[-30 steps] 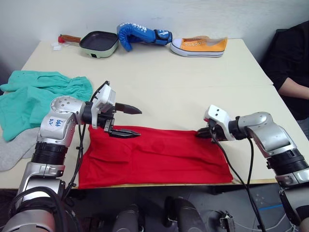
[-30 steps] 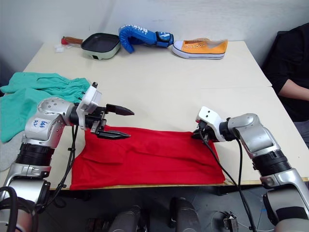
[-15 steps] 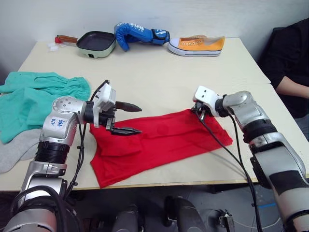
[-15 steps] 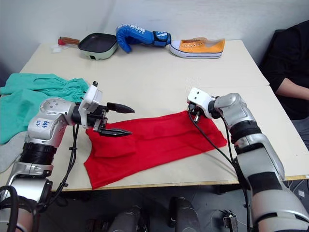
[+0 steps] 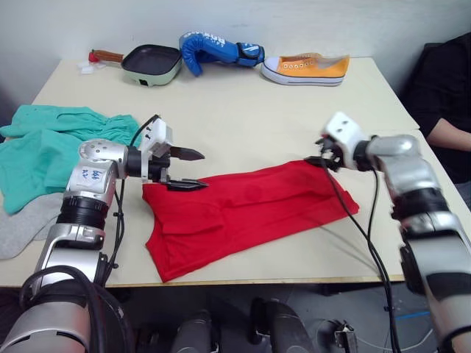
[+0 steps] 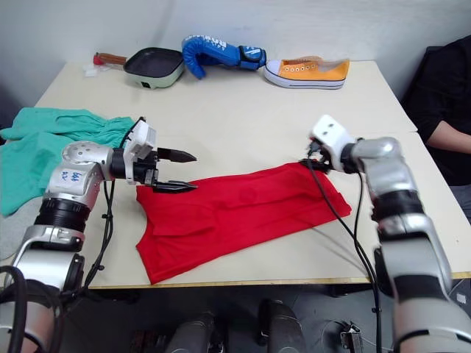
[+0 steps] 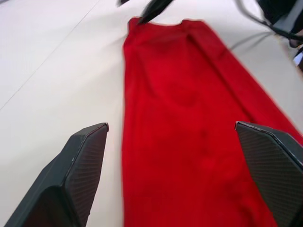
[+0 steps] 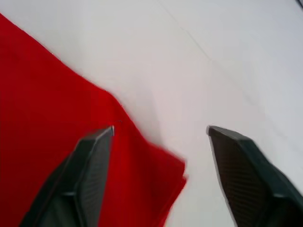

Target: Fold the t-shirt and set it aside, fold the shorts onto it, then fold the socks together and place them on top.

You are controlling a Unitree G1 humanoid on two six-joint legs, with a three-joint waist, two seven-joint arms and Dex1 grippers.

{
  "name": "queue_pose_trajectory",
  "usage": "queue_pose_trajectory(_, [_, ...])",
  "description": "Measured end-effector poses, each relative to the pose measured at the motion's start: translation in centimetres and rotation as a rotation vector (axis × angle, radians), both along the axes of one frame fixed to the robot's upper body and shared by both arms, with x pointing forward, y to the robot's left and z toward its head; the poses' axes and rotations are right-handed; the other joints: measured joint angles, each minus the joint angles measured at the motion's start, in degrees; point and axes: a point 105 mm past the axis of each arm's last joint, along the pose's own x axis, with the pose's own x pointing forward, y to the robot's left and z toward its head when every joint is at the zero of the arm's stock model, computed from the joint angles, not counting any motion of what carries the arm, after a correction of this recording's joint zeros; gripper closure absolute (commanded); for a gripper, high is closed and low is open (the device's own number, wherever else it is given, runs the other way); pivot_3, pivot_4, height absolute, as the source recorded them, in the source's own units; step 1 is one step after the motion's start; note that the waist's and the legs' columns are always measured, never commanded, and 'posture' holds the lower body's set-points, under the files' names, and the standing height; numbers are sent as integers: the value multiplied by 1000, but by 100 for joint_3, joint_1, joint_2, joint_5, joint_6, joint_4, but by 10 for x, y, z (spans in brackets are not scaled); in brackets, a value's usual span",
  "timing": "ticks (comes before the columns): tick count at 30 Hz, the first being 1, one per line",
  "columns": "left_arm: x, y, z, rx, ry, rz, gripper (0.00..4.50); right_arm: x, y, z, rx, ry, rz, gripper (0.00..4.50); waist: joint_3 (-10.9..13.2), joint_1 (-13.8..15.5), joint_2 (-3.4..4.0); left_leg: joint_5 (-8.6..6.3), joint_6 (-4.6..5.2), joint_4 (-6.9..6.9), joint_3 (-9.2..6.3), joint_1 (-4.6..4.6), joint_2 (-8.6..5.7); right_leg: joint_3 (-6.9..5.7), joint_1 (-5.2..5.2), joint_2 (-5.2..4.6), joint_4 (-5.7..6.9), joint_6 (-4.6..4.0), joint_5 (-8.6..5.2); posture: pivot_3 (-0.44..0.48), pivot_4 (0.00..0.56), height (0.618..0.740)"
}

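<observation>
The red t-shirt (image 5: pixel 246 213), folded into a long strip, lies slanted near the table's front edge. My left gripper (image 5: pixel 185 170) hovers open at the shirt's left far corner, with nothing between its fingers; the left wrist view shows the shirt (image 7: pixel 184 109) stretching away ahead. At the shirt's right far corner my right gripper (image 5: pixel 318 160) stands open, its fingers (image 8: pixel 90 165) apart over the corner of the cloth (image 8: pixel 57 142) and holding nothing. The teal shorts (image 5: pixel 51 147) lie bunched at the table's left. The grey socks (image 5: pixel 22 228) lie at the left front edge beside them.
A frying pan (image 5: pixel 151 62), a blue boxing glove (image 5: pixel 217 50) and an orange sneaker (image 5: pixel 305 68) line the far edge. A person in black (image 5: pixel 445 95) sits at the right. A seam (image 5: pixel 412 131) crosses the table's right half. Bare tabletop (image 5: pixel 250 121) lies beyond the shirt.
My right gripper dragged the shirt's right end away from the front edge, leaving it slanted, then opened and let go of the corner. The left gripper stayed open and moved a little away from the front edge.
</observation>
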Motion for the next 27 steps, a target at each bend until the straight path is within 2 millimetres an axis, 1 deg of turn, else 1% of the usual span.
queue_pose_trajectory(1, [4,2,-3,17,7,12,0,-18,-2,-2,59,31,-48,18,1,21,1,1,-2,0,-8,-9,1,-6,-5,2,-1,0,0,0,150,740])
queue_pose_trajectory(3, [10,8,-8,59,14,40,0,-54,2,-3,173,87,-125,18,1,46,1,5,-8,2,-14,-9,-1,-8,-4,3,2,0,0,0,150,740])
queue_pose_trajectory(4, [12,10,-9,73,15,50,0,-66,4,-2,205,104,-151,18,1,28,1,5,-8,6,-10,-3,-2,-5,-1,3,4,0,0,0,150,740])
queue_pose_trajectory(5, [15,7,-10,87,17,47,0,-83,2,0,247,107,-214,18,1,34,1,8,-5,6,-11,-2,-4,-4,1,-1,4,1,2,0,150,740])
queue_pose_trajectory(6, [16,7,-11,95,21,49,0,-94,2,-1,279,105,-256,18,-2,37,-4,8,-6,8,-16,2,-4,-4,5,-1,2,1,2,0,150,740])
queue_pose_trajectory(7, [18,6,-12,111,24,50,0,-107,3,-5,320,113,-311,18,-4,36,-7,8,-7,7,-19,4,-4,-5,8,-2,1,1,2,0,150,740])
queue_pose_trajectory(8, [19,7,-15,129,25,55,0,-119,5,-15,362,141,-363,18,-4,28,-7,7,-8,7,-18,7,-4,-3,8,-2,1,1,2,0,150,740])
queue_pose_trajectory(10, [20,8,-21,160,31,64,0,-131,8,-31,448,179,-448,18,-4,6,-6,7,-8,1,-14,7,-4,0,5,-2,6,1,2,0,150,740])
queue_pose_trajectory(12, [20,10,-31,192,50,72,0,-137,10,-45,549,195,-541,18,-4,-10,-5,8,-11,-2,-6,6,-5,4,-3,1,14,1,2,0,150,740])
queue_pose_trajectory(14, [20,9,-39,230,58,72,0,-138,12,-52,616,198,-619,18,-4,-5,-5,9,-13,-1,-5,4,-7,3,-4,4,17,1,2,0,150,740])
queue_pose_trajectory(16, [21,11,-44,258,66,87,0,-137,12,-57,674,203,-691,18,-4,-6,-5,10,-11,-1,-3,4,-10,4,-4,3,16,1,2,0,150,740])
queue_pose_trajectory(18, [21,12,-46,276,63,97,0,-135,13,-60,707,209,-727,18,-4,-7,-5,11,-10,-2,-4,3,-12,4,-4,3,14,0,2,0,150,740])
queue_pose_trajectory(20, [23,12,-46,288,55,103,401,-131,17,-66,725,242,-747,0,-4,-11,-5,11,-9,-2,-4,3,-12,4,-4,3,13,1,2,0,150,740])
queue_pose_trajectory(22, [24,12,-48,297,55,113,830,-126,19,-66,734,251,-755,0,-4,-16,-6,11,-8,-2,-4,4,-12,5,-2,3,12,1,2,0,150,740])
queue_pose_trajectory(24, [24,13,-50,303,59,124,1506,-119,24,-65,753,259,-749,0,-5,-24,-8,12,-7,-1,-4,5,-13,5,-2,3,13,1,2,0,150,740])
queue_pose_trajectory(27, [25,14,-50,306,60,128,2477,-113,26,-67,757,259,-751,631,-10,-61,-16,12,-7,-4,-5,9,-12,5,1,3,13,1,2,0,150,740])
